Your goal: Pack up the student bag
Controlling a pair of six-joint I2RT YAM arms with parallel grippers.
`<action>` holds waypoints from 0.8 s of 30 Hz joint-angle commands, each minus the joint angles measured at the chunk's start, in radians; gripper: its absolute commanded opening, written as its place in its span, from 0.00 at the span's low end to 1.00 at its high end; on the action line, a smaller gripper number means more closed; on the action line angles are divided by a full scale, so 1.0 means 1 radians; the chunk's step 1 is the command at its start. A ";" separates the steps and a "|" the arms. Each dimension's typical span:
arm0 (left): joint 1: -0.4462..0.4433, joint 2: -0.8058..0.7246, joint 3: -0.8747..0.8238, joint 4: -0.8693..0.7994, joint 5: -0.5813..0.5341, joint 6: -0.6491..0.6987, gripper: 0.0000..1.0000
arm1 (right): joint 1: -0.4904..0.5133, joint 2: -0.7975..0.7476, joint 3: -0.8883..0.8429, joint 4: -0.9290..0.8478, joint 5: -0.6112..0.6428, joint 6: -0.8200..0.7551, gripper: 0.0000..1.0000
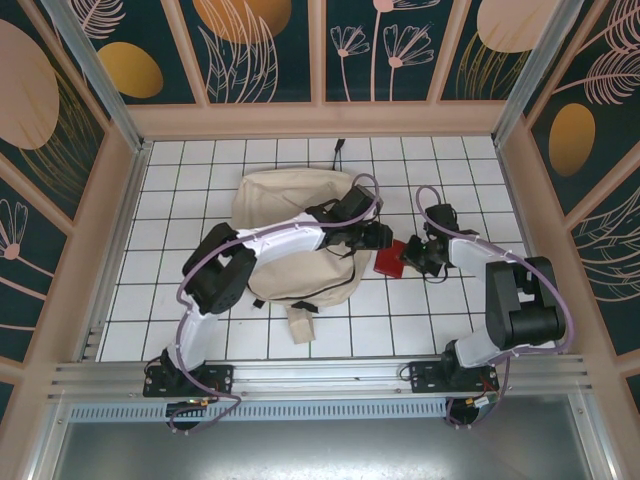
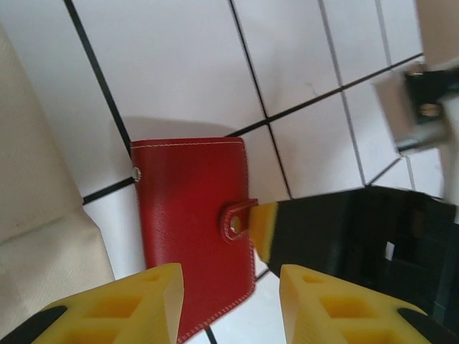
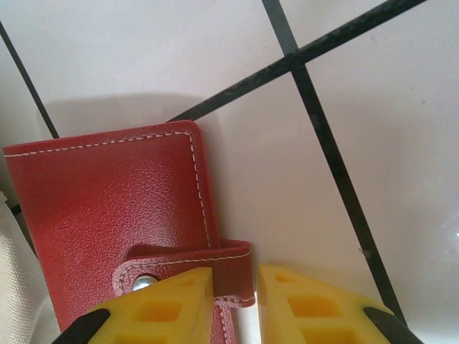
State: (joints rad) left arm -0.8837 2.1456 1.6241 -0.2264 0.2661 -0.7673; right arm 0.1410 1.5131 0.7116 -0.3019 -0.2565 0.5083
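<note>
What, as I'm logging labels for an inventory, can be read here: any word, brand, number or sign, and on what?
No readable text anywhere.
Wallet: plain red leather, stitching and a snap strap, no lettering.
Bag: bare beige fabric, no label showing.
Wall panels: painted plants and ovals, no words.
Tiles: blank white.

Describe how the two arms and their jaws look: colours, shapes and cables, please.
Both the left arm and the right arm have white links, bulky black joints and black bases. A thin lilac-grey cable loops along each. The jaws are yellow blocks with hollow cells, set on black mounts.
</note>
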 commanded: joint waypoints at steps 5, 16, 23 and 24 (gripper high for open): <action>0.002 0.094 0.057 -0.082 -0.051 -0.043 0.42 | -0.012 0.038 -0.031 0.009 0.035 0.018 0.23; 0.002 0.143 0.071 -0.032 0.082 -0.029 0.27 | -0.012 0.034 -0.032 0.013 0.029 0.016 0.23; 0.003 0.178 0.111 -0.076 0.076 -0.024 0.35 | -0.011 0.033 -0.035 0.022 0.016 0.018 0.23; 0.003 0.178 0.111 -0.079 0.075 -0.025 0.36 | -0.011 0.033 -0.034 0.022 0.014 0.018 0.22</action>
State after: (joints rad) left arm -0.8772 2.3005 1.7115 -0.2737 0.3157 -0.7982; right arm 0.1364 1.5192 0.7063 -0.2794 -0.2646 0.5114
